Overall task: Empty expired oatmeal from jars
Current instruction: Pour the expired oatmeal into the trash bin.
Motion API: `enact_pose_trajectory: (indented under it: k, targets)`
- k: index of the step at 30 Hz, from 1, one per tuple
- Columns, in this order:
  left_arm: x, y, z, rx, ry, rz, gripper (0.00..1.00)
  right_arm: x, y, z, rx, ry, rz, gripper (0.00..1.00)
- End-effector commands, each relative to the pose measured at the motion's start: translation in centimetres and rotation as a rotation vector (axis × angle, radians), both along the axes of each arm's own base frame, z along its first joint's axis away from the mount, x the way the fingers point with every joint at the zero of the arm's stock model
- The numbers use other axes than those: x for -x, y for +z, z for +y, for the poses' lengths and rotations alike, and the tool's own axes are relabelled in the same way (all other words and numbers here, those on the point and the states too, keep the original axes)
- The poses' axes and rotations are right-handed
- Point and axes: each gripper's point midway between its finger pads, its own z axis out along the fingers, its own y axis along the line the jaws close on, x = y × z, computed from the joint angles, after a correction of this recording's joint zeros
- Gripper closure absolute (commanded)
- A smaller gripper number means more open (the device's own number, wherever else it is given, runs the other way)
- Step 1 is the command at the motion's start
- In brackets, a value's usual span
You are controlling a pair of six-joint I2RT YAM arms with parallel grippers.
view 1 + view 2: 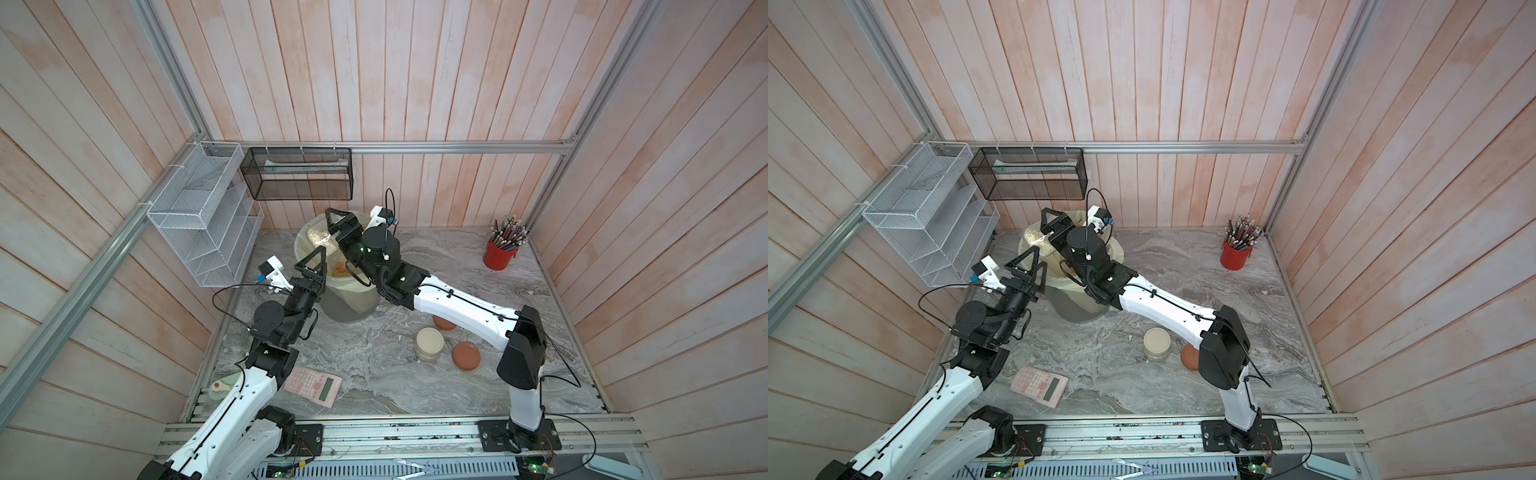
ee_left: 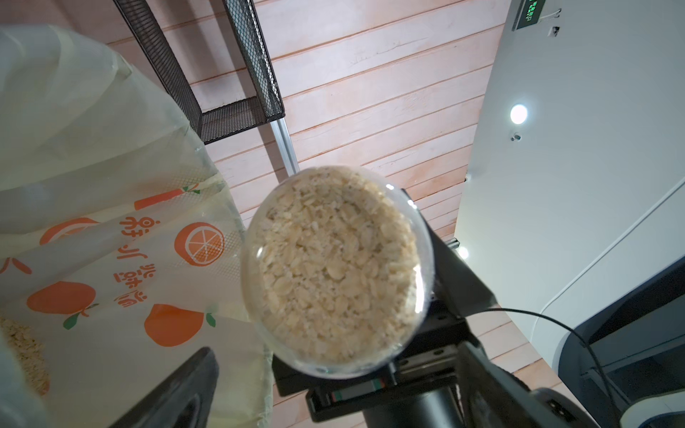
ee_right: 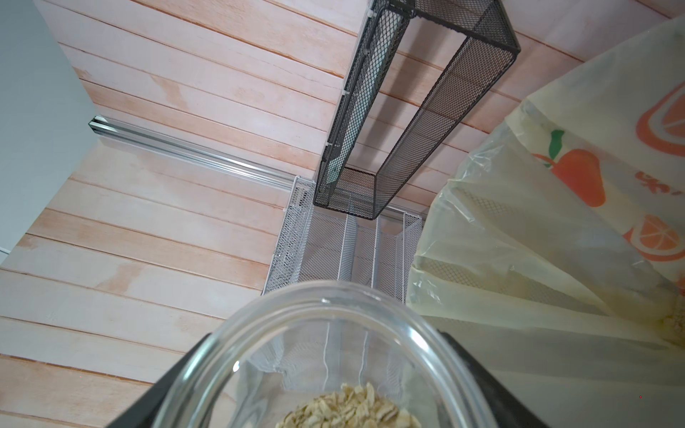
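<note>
Left wrist view: small clear round jar (image 2: 335,270), open-mouthed, carrying pale flaky oatmeal (image 2: 333,259), tipped above the cream orange-print liner (image 2: 111,259) of the grey bin (image 1: 349,309). Jar clamped in the right gripper (image 1: 332,232). Beside the bin rim, the left gripper (image 1: 312,266) is spread wide and empty. Some loose oatmeal lies in the liner. A cream-lidded jar (image 1: 429,343) stands well apart on the grey marble tabletop (image 1: 374,382).

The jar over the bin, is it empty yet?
Not empty. Oatmeal packs the jar seen from the left wrist, and flakes lie inside its open mouth in the right wrist view.
</note>
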Motion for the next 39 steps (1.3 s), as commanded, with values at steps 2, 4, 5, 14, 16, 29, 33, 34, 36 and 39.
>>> enact_pose_trajectory:
  k: [2, 4, 5, 14, 16, 29, 33, 34, 36, 39]
  targets:
    - [0.2, 2.0, 0.9, 0.005, 0.060, -0.087, 0.00, 0.2, 2.9, 0.0, -0.102, -0.011, -0.017, 0.56]
    - [0.2, 2.4, 0.9, 0.015, 0.059, -0.103, 0.00, 0.3, 2.9, 0.3, -0.101, -0.009, -0.017, 0.56]
    - [0.1, 2.4, 0.8, 0.020, 0.054, -0.105, 0.00, 0.3, 2.8, 0.4, -0.101, -0.009, -0.015, 0.56]
    - [-0.6, 2.3, 0.6, 0.064, 0.065, -0.113, 0.00, 0.5, 3.1, 0.9, -0.113, -0.009, -0.019, 0.56]
    - [-0.7, 2.4, 0.3, 0.065, 0.065, -0.116, 0.00, 0.6, 3.0, 1.0, -0.114, -0.009, -0.016, 0.56]
    - [-1.1, 2.8, 0.7, 0.101, 0.127, -0.145, 0.00, 0.7, 2.9, 0.4, -0.135, -0.018, -0.015, 0.56]
    - [-1.7, 3.0, 0.6, 0.101, 0.132, -0.152, 0.00, 0.7, 3.1, 0.3, -0.138, -0.019, -0.027, 0.56]
    - [-1.8, 3.1, 0.4, 0.100, 0.128, -0.156, 0.00, 0.8, 3.0, 0.3, -0.140, -0.016, -0.024, 0.56]
    - [-2.2, 3.2, 0.2, 0.100, 0.126, -0.156, 0.00, 0.7, 2.8, 0.4, -0.142, -0.015, -0.019, 0.56]
    - [-2.4, 3.1, 0.4, 0.115, 0.138, -0.161, 0.00, 0.8, 2.7, 0.5, -0.146, -0.008, -0.015, 0.56]
